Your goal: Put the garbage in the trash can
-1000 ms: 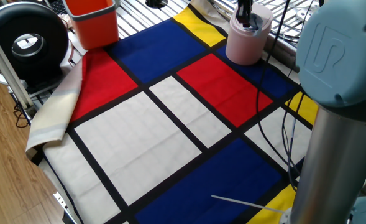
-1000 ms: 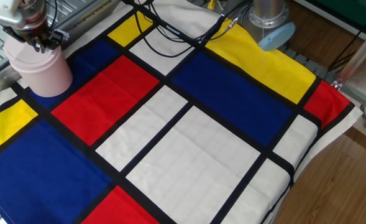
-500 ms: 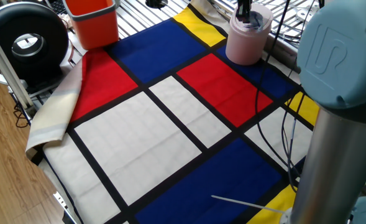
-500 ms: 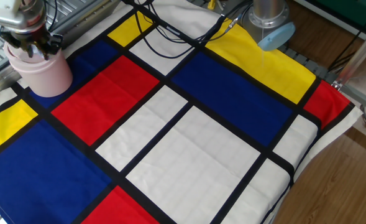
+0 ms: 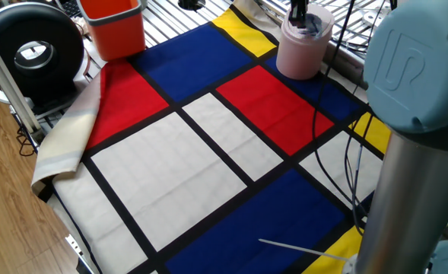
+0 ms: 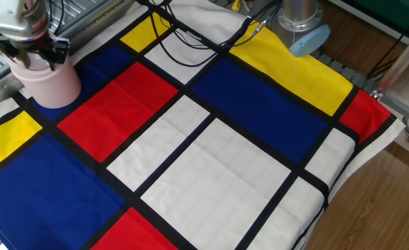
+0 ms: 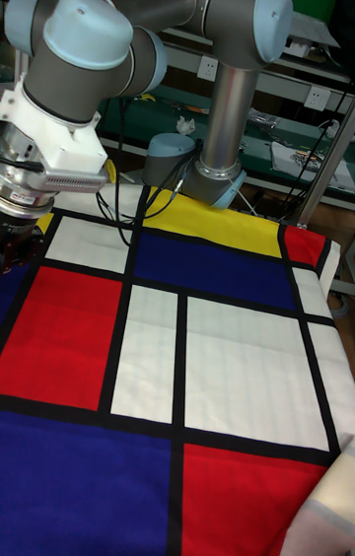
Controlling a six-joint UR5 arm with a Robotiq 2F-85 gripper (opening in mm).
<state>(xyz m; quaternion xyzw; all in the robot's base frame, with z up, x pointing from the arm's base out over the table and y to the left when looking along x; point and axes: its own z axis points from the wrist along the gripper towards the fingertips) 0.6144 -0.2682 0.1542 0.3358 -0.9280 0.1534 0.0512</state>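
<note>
**Fingers at the mouth of the pink trash can**

The orange bin [image 5: 114,27] stands well to the left of the fingers, at the bench's far edge. The gripper [image 6: 32,57] hangs straight over the pale pink trash can [image 6: 49,82], its dark fingers [image 5: 297,15] dipped into the can's open top. They are partly spread. The garbage is visible at the can's mouth. The checked cloth [image 5: 208,144] stretches away beneath and to the right.

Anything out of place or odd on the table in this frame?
The patterned cloth is rucked up and folded over at the corner near the orange bin, showing its beige underside. A thin white strip sticks out from the arm's base. Otherwise nothing spilled; the gripper sits at the pink trash can.
</note>
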